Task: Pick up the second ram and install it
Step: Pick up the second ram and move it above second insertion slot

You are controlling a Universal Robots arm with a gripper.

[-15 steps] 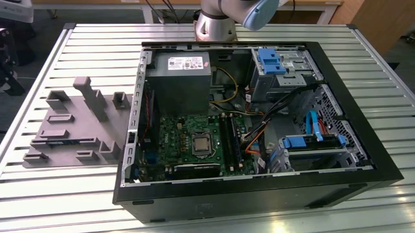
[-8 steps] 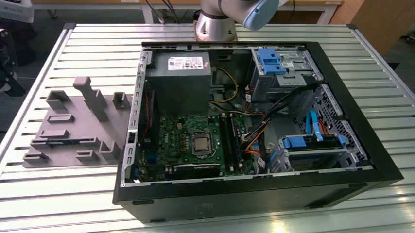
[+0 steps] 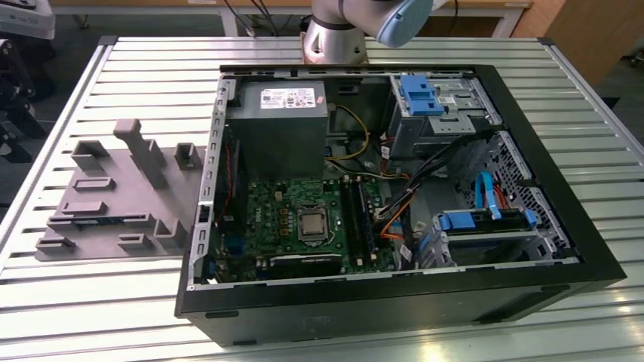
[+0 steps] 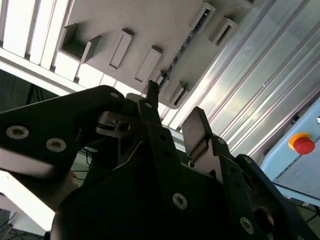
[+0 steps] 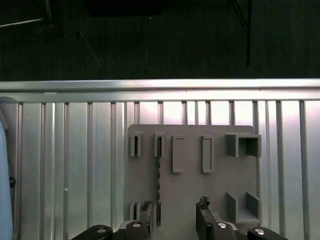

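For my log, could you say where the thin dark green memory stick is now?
The memory stick sits edge-up in the grey holder block, at the exterior view's left of the open black computer case.

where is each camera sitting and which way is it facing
Exterior view: off the arm, above the table, looking down into the open case and at the gray holder beside it; the arm shows at the far edge.
First wrist view: on the arm, looking straight down on the holder; the open hand shows.
Second wrist view: on the arm, behind the hand, looking along its fingers at the holder.
Shared: both wrist views show hand, holder and the ram in its slot.
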